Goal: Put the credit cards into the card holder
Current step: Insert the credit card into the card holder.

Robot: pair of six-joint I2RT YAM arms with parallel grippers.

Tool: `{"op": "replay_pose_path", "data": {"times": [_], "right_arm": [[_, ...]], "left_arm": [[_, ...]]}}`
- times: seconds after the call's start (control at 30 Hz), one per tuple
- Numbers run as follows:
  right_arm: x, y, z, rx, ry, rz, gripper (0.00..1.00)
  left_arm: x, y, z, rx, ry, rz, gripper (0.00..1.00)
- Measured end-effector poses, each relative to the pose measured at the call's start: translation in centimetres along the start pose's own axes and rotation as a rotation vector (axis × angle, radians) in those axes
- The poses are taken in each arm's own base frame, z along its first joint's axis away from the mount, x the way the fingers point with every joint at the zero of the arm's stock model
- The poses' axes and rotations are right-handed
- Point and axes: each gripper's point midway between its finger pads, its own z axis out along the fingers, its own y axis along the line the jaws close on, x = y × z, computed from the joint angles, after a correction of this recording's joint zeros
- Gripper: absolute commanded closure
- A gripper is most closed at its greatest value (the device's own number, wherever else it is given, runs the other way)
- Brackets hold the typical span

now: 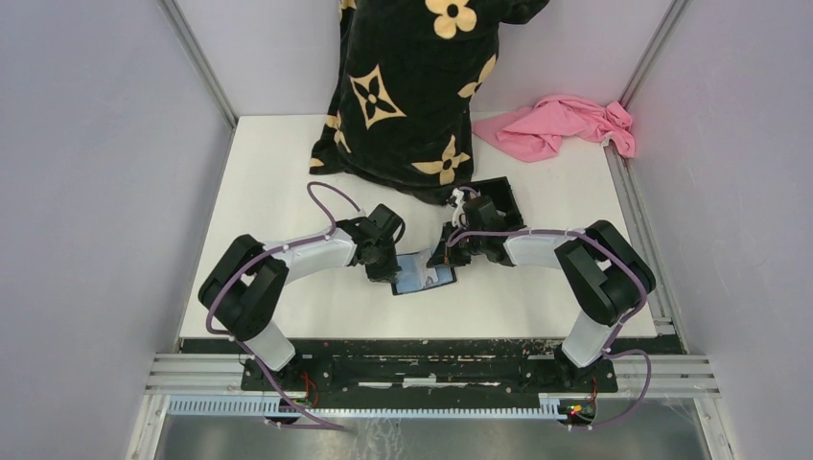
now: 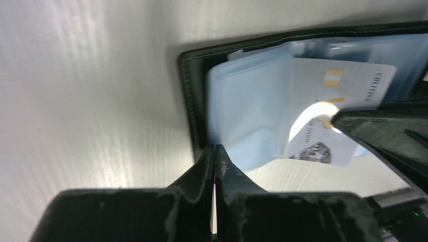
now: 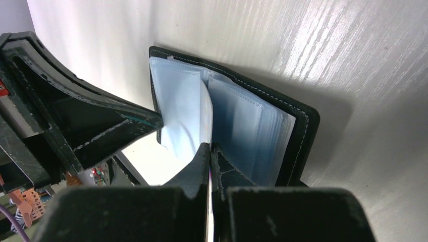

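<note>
Your left gripper (image 2: pixel 214 151) is closed, tips at the open black card holder (image 2: pixel 189 101), against its clear sleeves (image 2: pixel 247 111). Right gripper (image 3: pixel 209 148) closed likewise. Whitish card (image 2: pixel 353 83) ahead: gold chip (image 2: pixel 333 78), edge print unreadable.

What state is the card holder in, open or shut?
Open. The card holder lies spread on the table, its clear sleeves fanned up, a whitish card partly covered by one.
</note>
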Motion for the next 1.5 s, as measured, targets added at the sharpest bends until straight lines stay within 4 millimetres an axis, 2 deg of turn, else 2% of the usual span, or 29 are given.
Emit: {"op": "replay_pose_path", "data": {"times": [0.23, 0.4, 0.77, 1.2, 1.5], "right_arm": [[0.0, 0.0, 0.1, -0.001, 0.001, 0.001, 0.99], [0.1, 0.0, 0.1, -0.003, 0.003, 0.002, 0.99], [0.1, 0.1, 0.1, -0.007, 0.004, 0.015, 0.99], [0.2, 0.4, 0.3, -0.032, -0.008, 0.066, 0.99], [0.3, 0.3, 0.6, -0.057, -0.029, 0.111, 0.99]], "left_arm": [[0.3, 3.3, -1.0, -0.134, -0.013, -0.008, 0.93], [0.8, 4.4, -1.1, -0.174, -0.004, -0.009, 0.93], [0.7, 4.2, -1.0, -0.165, -0.003, -0.009, 0.93], [0.2, 2.4, -0.2, -0.096, 0.001, -0.013, 0.93], [0.2, 2.4, -0.1, -0.096, 0.005, -0.014, 0.94]]}}
